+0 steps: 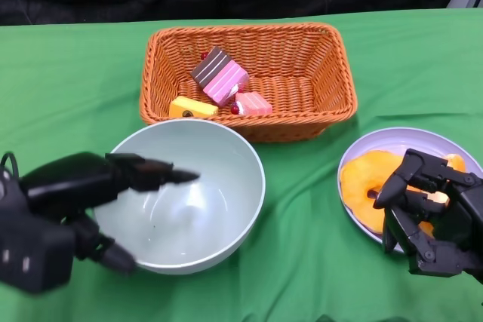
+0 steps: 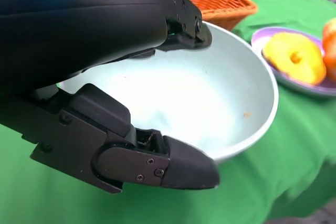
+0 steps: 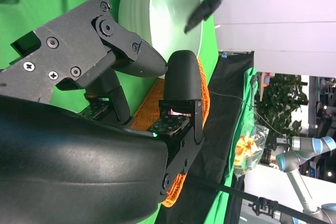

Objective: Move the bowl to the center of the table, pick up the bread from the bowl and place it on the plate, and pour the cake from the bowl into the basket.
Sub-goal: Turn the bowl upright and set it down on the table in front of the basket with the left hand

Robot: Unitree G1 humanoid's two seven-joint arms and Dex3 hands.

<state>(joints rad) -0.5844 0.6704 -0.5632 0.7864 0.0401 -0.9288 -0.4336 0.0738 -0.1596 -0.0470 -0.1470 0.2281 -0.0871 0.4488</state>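
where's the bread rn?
In the head view, the bread lies on the purple plate at the table's right, under the right hand, right of the bowl.

We see a bench (image 1: 68,81) covered in green cloth. Three things lie directly on it. An orange wicker basket (image 1: 332,73) sits toward the far side, near the middle. Just in front of the basket, slightly to its left, stands a pale green bowl (image 1: 234,209), its rim close to the basket's front wall. To the right of the bowl, a little apart from it, rests a lavender plate (image 1: 392,139), which lies in front of the basket's right corner.
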